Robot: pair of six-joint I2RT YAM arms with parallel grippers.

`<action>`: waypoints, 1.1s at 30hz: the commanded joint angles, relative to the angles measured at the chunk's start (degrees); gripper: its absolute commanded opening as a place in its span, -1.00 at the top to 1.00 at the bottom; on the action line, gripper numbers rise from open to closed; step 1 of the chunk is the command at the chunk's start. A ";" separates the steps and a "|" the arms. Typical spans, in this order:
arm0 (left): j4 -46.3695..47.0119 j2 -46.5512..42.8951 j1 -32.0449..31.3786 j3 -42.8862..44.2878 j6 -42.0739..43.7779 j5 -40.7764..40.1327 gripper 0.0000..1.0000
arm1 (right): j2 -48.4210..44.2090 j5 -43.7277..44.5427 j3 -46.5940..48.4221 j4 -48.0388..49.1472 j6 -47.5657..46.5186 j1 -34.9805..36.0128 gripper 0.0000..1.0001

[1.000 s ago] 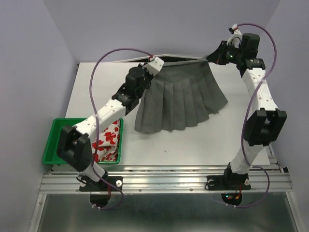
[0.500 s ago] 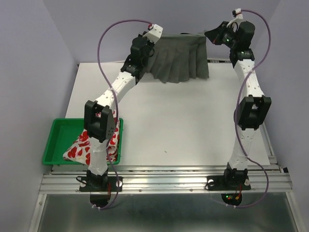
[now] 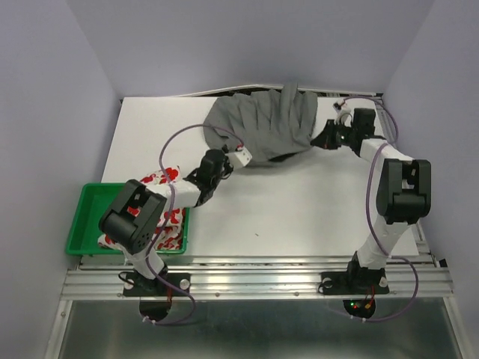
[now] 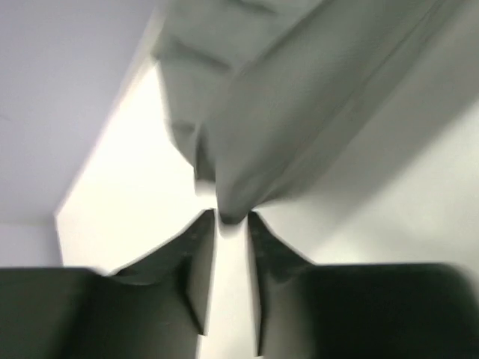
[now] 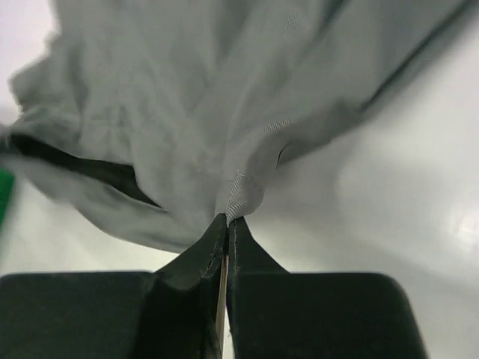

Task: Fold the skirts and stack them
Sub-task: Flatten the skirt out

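The grey skirt (image 3: 262, 126) lies bunched at the far side of the table (image 3: 299, 217). Its long way runs left to right between the two grippers. The right gripper (image 5: 227, 221) is pressed tight on a fold at its right edge. The left gripper (image 4: 231, 218) seems to be opening at the near left edge, but that view is blurry. The printed skirt (image 3: 178, 228) sits in the tray (image 3: 84, 221), partly hidden by the left arm.

Matt grey cloth skirt (image 3: 262, 127) (soft, finely woven), smooth glossy white table (image 3: 299, 202), green plastic tray (image 3: 84, 217)

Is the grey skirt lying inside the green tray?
No, the grey skirt lies on the white table; the green tray holds the printed skirt.
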 commanded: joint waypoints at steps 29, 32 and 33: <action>-53.66 9.07 13.95 41.35 -36.90 23.70 -0.53 | -10.65 9.69 5.30 -29.89 -19.33 -2.03 -0.60; -55.59 17.97 17.81 49.35 -42.25 27.91 -0.47 | -10.48 4.93 4.95 -32.09 -20.73 4.28 -0.55; -55.95 20.08 18.69 51.11 -43.23 30.10 -0.45 | -10.22 4.93 4.78 -32.70 -21.86 6.22 -0.54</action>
